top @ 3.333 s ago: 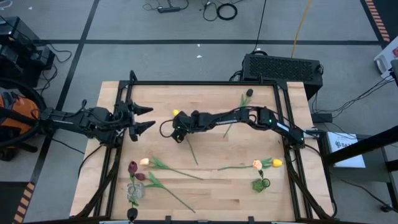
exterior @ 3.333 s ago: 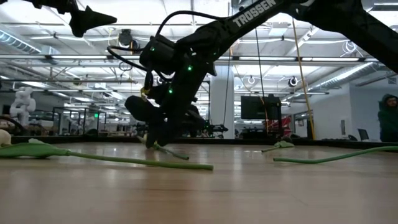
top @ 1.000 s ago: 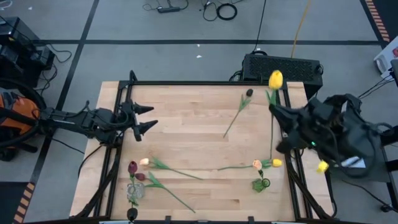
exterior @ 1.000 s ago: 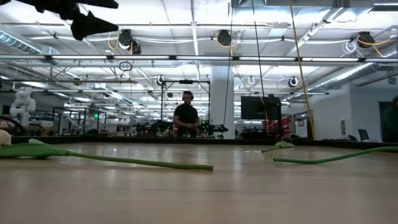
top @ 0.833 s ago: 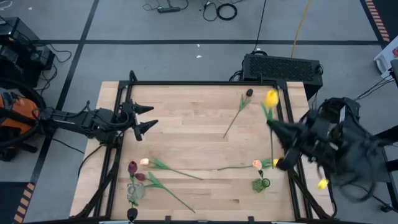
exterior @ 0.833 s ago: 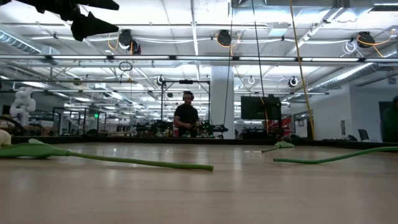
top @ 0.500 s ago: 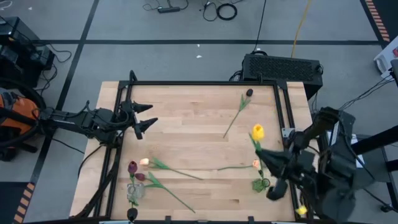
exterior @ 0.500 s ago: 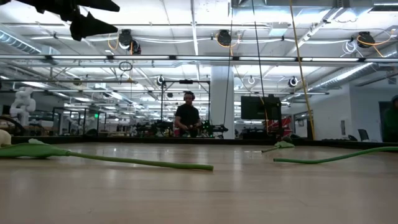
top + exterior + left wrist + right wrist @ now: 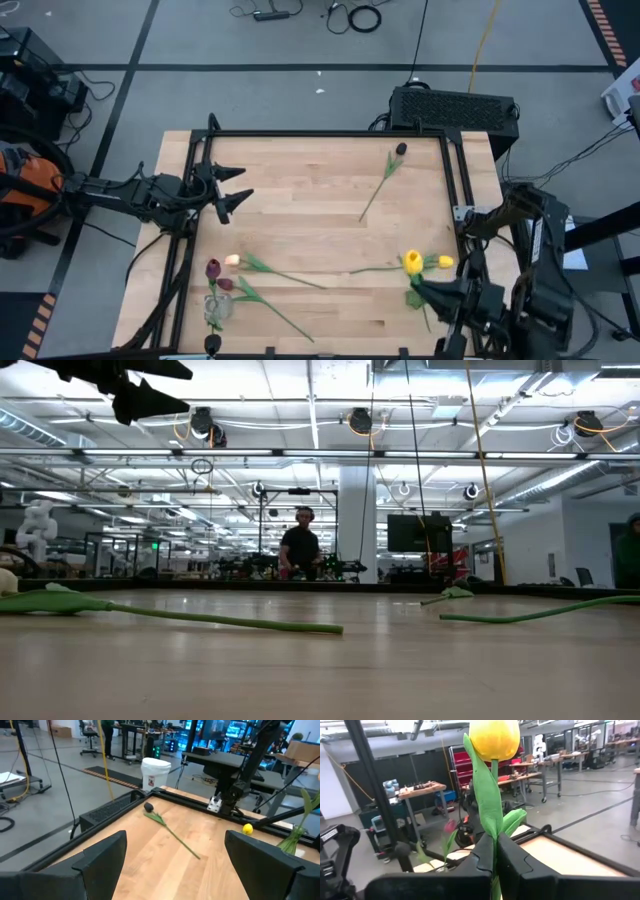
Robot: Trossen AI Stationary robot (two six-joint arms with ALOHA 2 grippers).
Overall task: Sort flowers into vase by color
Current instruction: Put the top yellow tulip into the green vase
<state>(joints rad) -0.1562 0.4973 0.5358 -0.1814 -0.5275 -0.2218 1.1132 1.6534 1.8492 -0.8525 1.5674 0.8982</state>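
Note:
My right gripper [image 9: 432, 290] is at the table's near right corner, shut on a yellow tulip [image 9: 494, 737] that stands upright. Its head [image 9: 412, 263] is above a green-filled vase [image 9: 418, 298] and a yellow flower [image 9: 444, 262] lying beside it. A dark-headed flower [image 9: 399, 150] lies on its side at the far right. At the near left a clear vase [image 9: 214, 308] stands among maroon [image 9: 213, 268] and peach [image 9: 232, 260] flowers lying flat. My left gripper [image 9: 246, 184] hovers open by the table's left edge. My right gripper pinches the yellow tulip's stem and a leaf [image 9: 492, 832] between its two fingers, well below the head. The fingers [image 9: 445, 291] come level from the table's right and lie across the stem. The tulip is lifted clear, head up, its lower stem [image 9: 426, 318] hanging below.
A black frame rail [image 9: 320, 134] runs around the wooden table. Long green stems [image 9: 200, 620] lie flat across the near half. A bare stretch of wood [image 9: 300, 200] lies in the middle. A person [image 9: 298, 550] stands in the room behind.
My right gripper has carried the yellow tulip up from the middle of the table, toward the near edge and rightward. The tulip is upright in the shut fingers and now stands over the near right vase.

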